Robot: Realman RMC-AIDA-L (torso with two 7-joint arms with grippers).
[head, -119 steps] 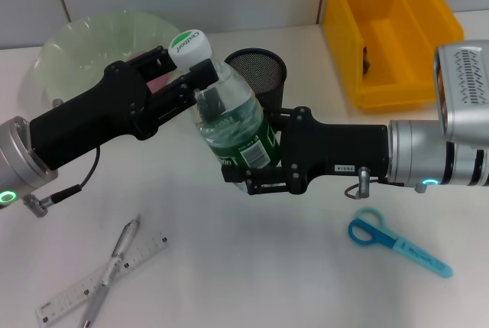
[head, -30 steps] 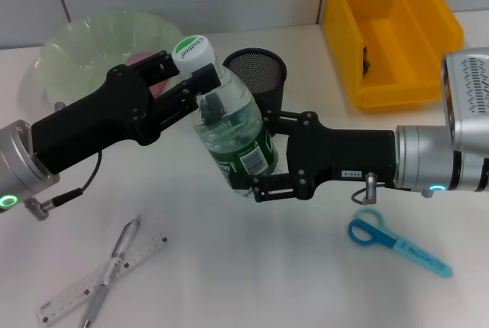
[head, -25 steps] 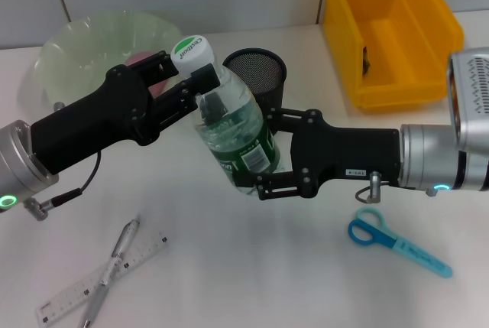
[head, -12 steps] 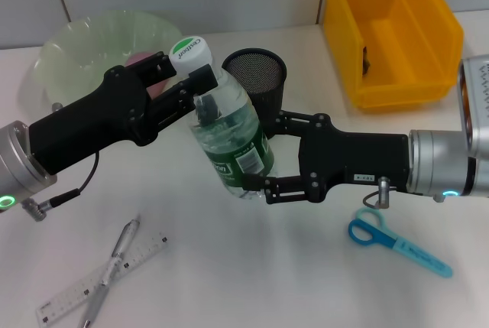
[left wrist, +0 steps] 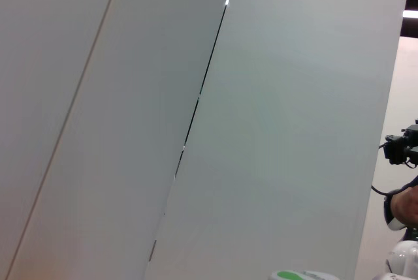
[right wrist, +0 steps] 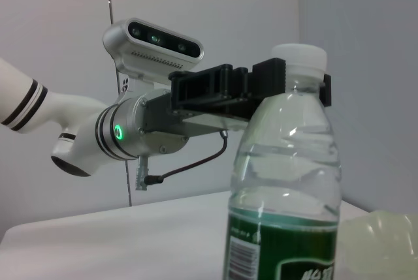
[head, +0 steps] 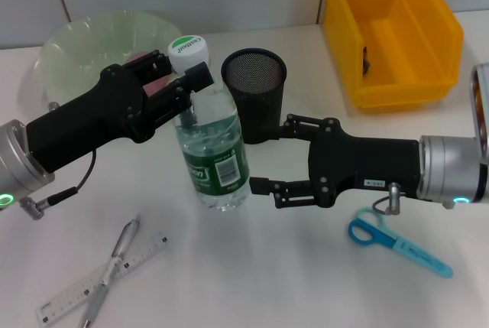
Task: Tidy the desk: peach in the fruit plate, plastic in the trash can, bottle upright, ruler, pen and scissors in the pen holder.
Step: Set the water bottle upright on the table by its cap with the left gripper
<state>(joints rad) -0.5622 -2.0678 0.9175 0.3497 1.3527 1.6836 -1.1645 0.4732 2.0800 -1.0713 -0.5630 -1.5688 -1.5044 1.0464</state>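
Observation:
The clear bottle (head: 214, 156) with a green label and white cap is held upright just above the desk, also seen in the right wrist view as the bottle (right wrist: 284, 188). My left gripper (head: 191, 87) is shut on its neck just under the cap, and it shows as the left gripper (right wrist: 255, 87). My right gripper (head: 276, 154) is open, just right of the bottle and apart from it. The black mesh pen holder (head: 254, 87) stands behind. Ruler (head: 72, 291) and pen (head: 114, 263) lie crossed at the front left, blue scissors (head: 397, 242) at the front right. A pink peach (head: 141, 60) peeks from the green fruit plate (head: 76, 45).
The yellow bin (head: 390, 30) stands at the back right with a small dark thing inside. My right arm stretches across the middle right of the desk, above the scissors. The left wrist view shows mostly wall.
The bottle went from tilted and lifted to upright just above the desk. My right gripper let go of its body and drew back to the right. The left gripper kept its hold.

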